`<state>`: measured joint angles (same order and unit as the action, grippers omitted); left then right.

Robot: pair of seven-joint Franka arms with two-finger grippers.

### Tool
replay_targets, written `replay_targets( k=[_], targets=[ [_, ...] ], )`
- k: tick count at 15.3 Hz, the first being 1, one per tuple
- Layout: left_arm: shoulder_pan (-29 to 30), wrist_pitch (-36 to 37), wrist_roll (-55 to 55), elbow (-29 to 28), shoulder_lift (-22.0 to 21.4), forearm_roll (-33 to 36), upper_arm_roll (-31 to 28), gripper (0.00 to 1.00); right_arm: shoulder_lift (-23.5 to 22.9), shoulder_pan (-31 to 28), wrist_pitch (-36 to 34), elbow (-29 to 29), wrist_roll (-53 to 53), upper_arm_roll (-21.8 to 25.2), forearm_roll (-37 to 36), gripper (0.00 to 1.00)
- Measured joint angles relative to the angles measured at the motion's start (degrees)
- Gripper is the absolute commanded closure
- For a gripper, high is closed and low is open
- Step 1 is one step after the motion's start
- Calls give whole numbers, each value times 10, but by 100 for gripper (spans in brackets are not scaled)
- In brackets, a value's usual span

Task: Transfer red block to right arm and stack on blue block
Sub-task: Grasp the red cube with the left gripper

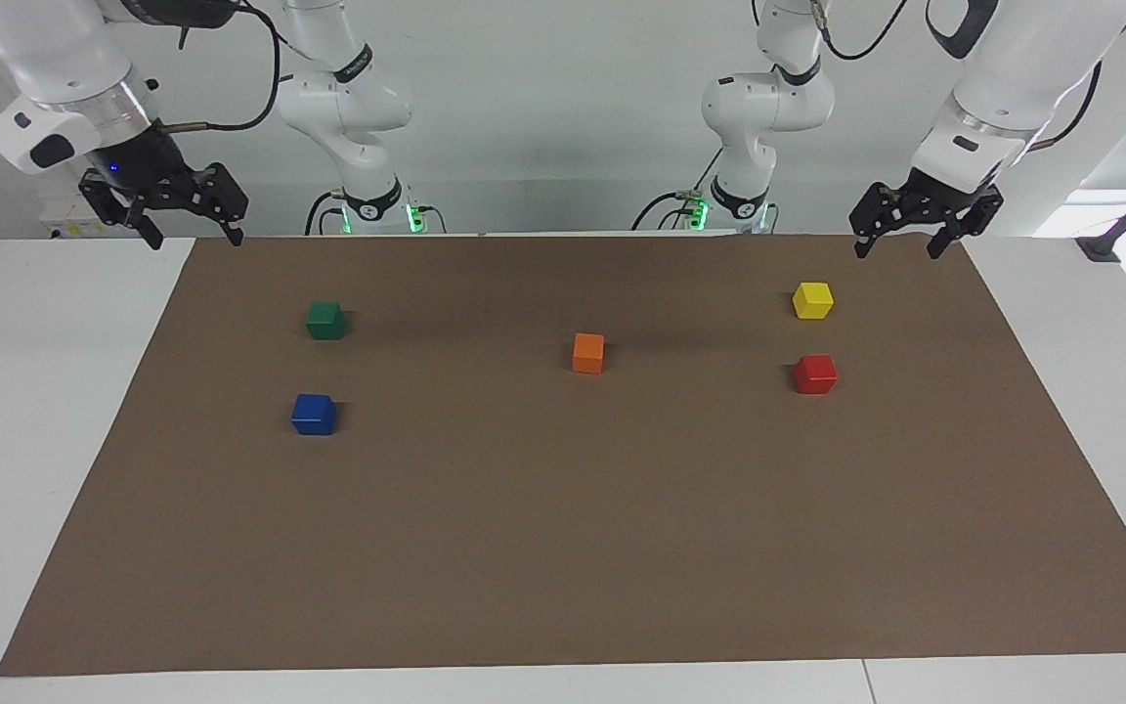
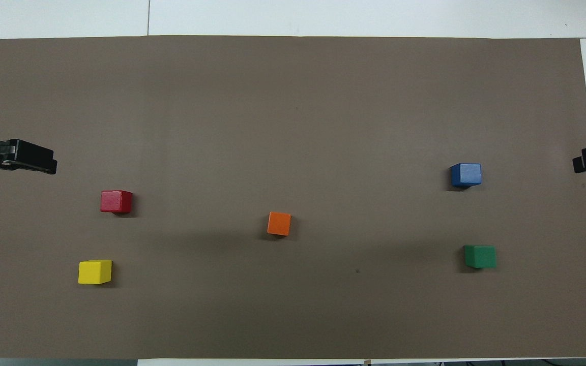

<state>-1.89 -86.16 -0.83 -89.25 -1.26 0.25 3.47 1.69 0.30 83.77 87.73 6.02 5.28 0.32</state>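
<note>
The red block (image 1: pixel 814 374) (image 2: pixel 116 201) rests on the brown mat toward the left arm's end of the table. The blue block (image 1: pixel 314 414) (image 2: pixel 465 175) lies toward the right arm's end. My left gripper (image 1: pixel 900 244) (image 2: pixel 51 166) hangs open and empty high above its own end of the table. My right gripper (image 1: pixel 194 235) (image 2: pixel 578 164) is also open and empty, raised over its own end. Both arms wait, apart from every block.
A yellow cube (image 1: pixel 812 299) (image 2: pixel 94 271) sits nearer to the robots than the red block. A green cube (image 1: pixel 325 320) (image 2: pixel 479 256) sits nearer to the robots than the blue block. An orange cube (image 1: pixel 588 352) (image 2: pixel 279 223) is mid-mat. The brown mat (image 1: pixel 563 548) covers the white table.
</note>
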Motion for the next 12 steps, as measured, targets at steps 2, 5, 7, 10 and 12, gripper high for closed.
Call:
replay_targets(
  k=[2, 5, 7, 10, 12],
  targets=[
    [0, 0, 0, 0, 0, 0, 0, 0, 0, 0, 0, 0, 0, 0, 0, 0],
    [5, -23, 5, -19, -3, 0, -2, 0, 0, 0, 0, 0, 0, 0, 0, 0],
    [17, -92, 5, -84, -17, 0, -2, 0, 0, -1, 0, 0, 0, 0, 0, 0],
    [23, -217, 4, -214, -42, 0, -2, 0, 1, -3, -1, 6, 2, 0, 0, 0],
    [23, -265, 4, -268, -41, 0, -2, 0, 11, -3, 8, 36, 6, 0, 11, 0]
  ],
)
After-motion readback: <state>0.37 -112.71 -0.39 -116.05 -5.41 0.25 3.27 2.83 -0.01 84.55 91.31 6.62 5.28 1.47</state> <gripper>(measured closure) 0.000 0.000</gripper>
